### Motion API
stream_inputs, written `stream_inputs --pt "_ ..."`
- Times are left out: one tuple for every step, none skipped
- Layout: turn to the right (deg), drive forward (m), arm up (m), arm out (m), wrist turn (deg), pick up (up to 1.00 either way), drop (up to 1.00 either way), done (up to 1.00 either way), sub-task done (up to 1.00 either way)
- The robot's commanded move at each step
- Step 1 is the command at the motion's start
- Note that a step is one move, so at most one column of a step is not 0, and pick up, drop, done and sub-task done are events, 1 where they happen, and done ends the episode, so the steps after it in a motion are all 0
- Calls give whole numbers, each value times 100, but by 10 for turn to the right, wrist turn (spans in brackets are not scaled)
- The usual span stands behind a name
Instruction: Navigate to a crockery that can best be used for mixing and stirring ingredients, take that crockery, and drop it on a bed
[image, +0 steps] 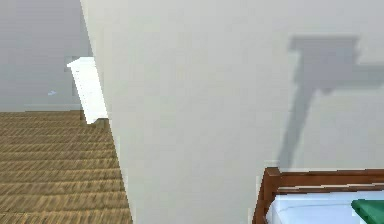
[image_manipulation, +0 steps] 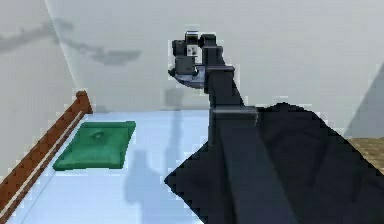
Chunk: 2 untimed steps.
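Forward view has a pale wall close ahead. Its corner edge runs down to a brown plank floor on the left, where a white panel juts out from behind that edge. At the bottom right stands one corner of the bed: a brown wooden frame, a pale sheet inside it and the tip of a green pillow at the picture's edge. Arm side view takes in far more of the bed. The wooden frame slants along the left, the light blue sheet spreads across the middle, and the whole green pillow lies flat near the frame. My arm rises over the sheet as a dark bar, with a broad dark mass around its base that I cannot name. At its far end, my fingers hang against the wall above the bed, beside one small white square. A small pale grey shape sits at them, too indistinct to call a bowl. I cannot tell whether they hold anything or how they are set.
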Motion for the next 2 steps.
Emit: stream_inputs --pt "0 0 -26 0 0 0 0 0 0" --pt "0 0 -32 0 0 0 0 0 0"
